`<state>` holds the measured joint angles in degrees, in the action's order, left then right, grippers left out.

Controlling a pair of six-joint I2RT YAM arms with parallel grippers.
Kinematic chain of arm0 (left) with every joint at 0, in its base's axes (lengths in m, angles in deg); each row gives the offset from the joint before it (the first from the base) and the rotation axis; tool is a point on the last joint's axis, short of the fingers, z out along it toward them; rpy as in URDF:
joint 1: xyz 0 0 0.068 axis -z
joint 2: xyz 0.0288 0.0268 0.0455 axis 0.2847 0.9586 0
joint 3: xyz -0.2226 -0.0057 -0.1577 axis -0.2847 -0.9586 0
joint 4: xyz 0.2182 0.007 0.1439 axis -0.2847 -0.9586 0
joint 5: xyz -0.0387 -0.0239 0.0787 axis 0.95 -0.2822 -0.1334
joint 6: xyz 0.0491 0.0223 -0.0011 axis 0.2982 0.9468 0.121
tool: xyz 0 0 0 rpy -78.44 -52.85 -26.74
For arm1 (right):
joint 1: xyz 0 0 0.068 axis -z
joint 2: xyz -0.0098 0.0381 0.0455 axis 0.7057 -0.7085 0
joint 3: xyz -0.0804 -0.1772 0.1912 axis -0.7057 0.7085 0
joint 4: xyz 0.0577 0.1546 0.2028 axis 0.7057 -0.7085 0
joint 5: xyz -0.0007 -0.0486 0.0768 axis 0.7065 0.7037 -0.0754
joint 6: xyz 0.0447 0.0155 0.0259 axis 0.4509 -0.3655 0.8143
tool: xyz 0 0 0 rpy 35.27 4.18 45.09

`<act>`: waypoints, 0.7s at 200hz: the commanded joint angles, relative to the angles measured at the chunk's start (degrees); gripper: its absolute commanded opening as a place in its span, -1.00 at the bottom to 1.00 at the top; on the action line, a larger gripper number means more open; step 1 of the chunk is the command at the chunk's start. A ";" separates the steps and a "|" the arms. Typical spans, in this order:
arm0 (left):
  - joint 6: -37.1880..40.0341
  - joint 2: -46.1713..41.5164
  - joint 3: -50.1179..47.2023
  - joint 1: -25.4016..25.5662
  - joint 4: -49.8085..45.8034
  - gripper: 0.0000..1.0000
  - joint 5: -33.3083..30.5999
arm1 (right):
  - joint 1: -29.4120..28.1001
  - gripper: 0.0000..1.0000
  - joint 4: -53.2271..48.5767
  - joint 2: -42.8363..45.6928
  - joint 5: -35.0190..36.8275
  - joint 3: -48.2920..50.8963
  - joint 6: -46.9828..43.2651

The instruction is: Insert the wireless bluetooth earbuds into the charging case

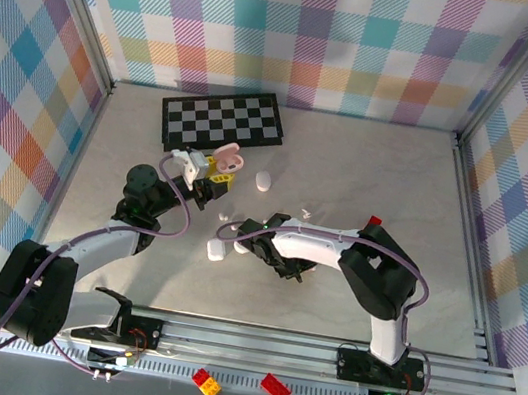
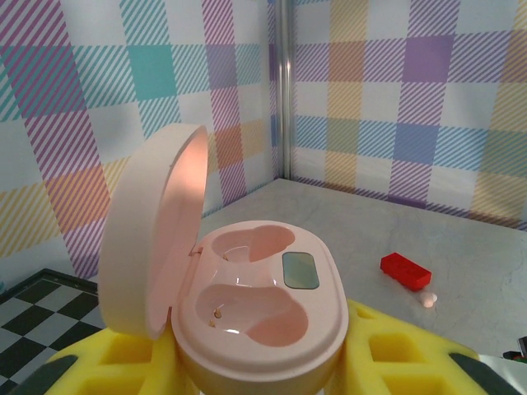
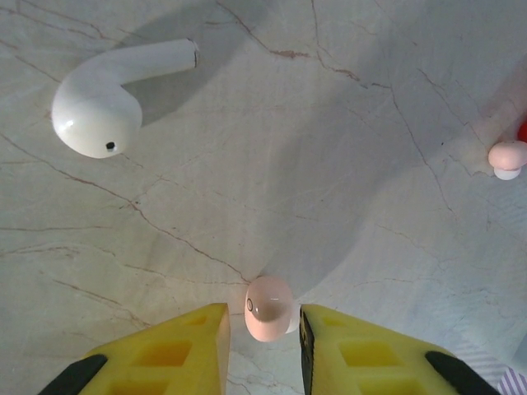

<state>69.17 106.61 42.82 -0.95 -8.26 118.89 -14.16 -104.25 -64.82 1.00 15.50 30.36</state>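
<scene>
My left gripper (image 2: 257, 370) is shut on the open pink charging case (image 2: 259, 304), seen from above at the case (image 1: 228, 158). Its lid stands up on the left and both sockets are empty. My right gripper (image 3: 263, 329) reaches down to the table with a small pinkish earbud (image 3: 269, 309) lying between its yellow fingers. The right finger (image 3: 329, 346) touches the bud and a thin gap shows on the left side. A white earbud (image 3: 107, 107) lies on the table ahead and to the left. Another small bud (image 3: 506, 156) lies at the right, also visible as the bud (image 2: 427, 299).
A checkerboard mat (image 1: 222, 122) lies at the back. A white pebble case (image 1: 264, 180) sits right of the pink case, another white case (image 1: 216, 249) beside the right gripper (image 1: 240, 237). A red brick (image 2: 405, 270) lies to the right. Plaid walls enclose the table.
</scene>
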 commanded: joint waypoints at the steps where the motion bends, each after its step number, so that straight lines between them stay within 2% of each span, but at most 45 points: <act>1: 0.58 -1.37 1.11 -0.80 2.05 -0.34 0.67 | 0.25 -0.43 -2.46 -1.30 0.40 -0.35 0.17; 83: 1.02 -1.55 1.16 -0.82 1.61 -0.34 0.83 | 1.53 -0.50 -4.43 -2.23 0.40 0.05 3.38; 140: 0.76 -1.07 1.35 -0.83 2.09 -0.34 1.27 | 2.16 -0.56 -2.28 -3.49 -0.08 0.50 1.61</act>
<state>69.56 106.30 42.80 -0.95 -8.26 118.93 -12.43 -106.19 -66.60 1.00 15.74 32.07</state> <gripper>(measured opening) 0.355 0.220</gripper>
